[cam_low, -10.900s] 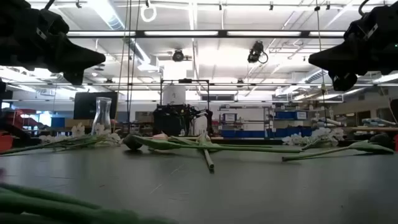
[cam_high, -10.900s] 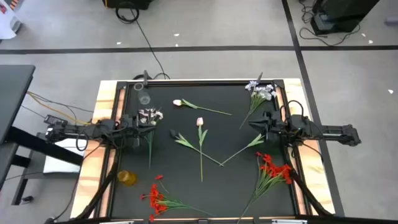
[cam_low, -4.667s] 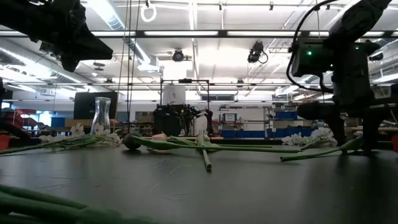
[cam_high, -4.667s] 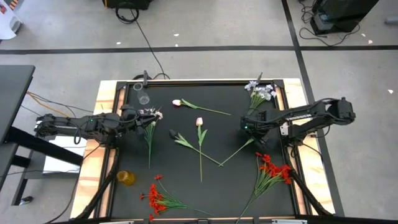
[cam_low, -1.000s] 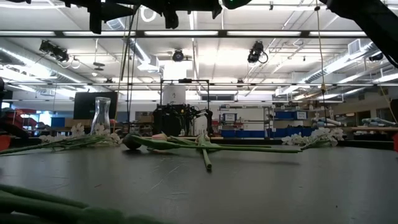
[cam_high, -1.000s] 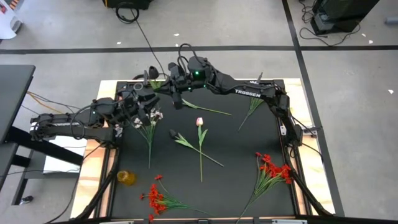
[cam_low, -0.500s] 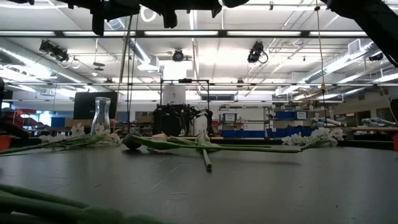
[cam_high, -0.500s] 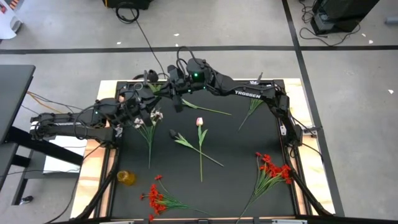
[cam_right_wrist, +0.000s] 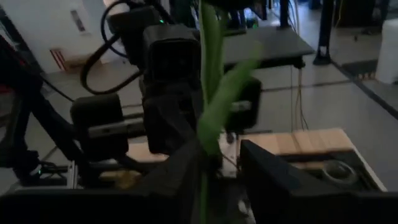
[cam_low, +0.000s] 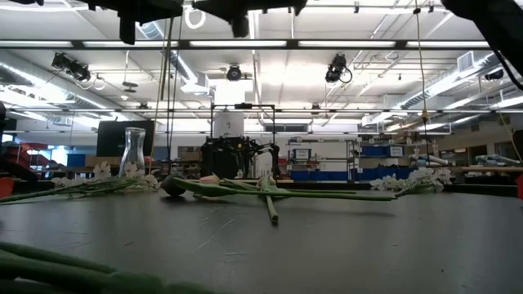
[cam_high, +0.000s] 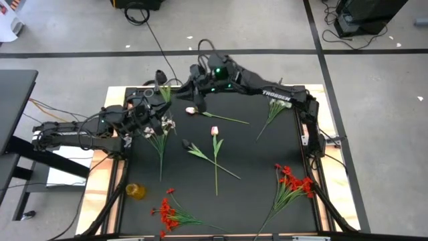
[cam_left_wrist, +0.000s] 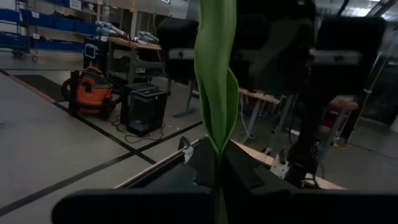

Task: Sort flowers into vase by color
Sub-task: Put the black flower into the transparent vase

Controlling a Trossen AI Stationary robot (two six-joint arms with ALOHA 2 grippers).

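Note:
My left gripper [cam_high: 159,102] is at the table's far left and is shut on a green-stemmed flower [cam_high: 164,92]. Its dark bud, stem and a long leaf [cam_left_wrist: 217,74] show. My right gripper [cam_high: 198,99] faces it from the right with its fingers open. The stem [cam_right_wrist: 203,180] stands just beyond their tips; I cannot tell whether they touch. A clear vase [cam_low: 133,151] stands at the far left. Two pale pink tulips [cam_high: 190,110] [cam_high: 215,131], white sprays [cam_high: 160,127] [cam_high: 271,115] and red sprays [cam_high: 167,213] [cam_high: 294,181] lie flat on the black table top. My left gripper pinches the flower's stem [cam_left_wrist: 217,167] between its two fingers, just below the leaf. The fingers lie about level and across the stem, coming from the table's left. The flower stands upright above the fingers, clear of the table.
A small yellow vase [cam_high: 136,191] stands at the near left. The table's wooden rim [cam_high: 107,140] frames the black top. My right arm [cam_high: 267,94] spans the far edge. Cables and a floor lie beyond the table.
My right gripper has drawn back a little from my left gripper, toward the table's right and far edge. The green flower is now held upright in my left gripper at the far left.

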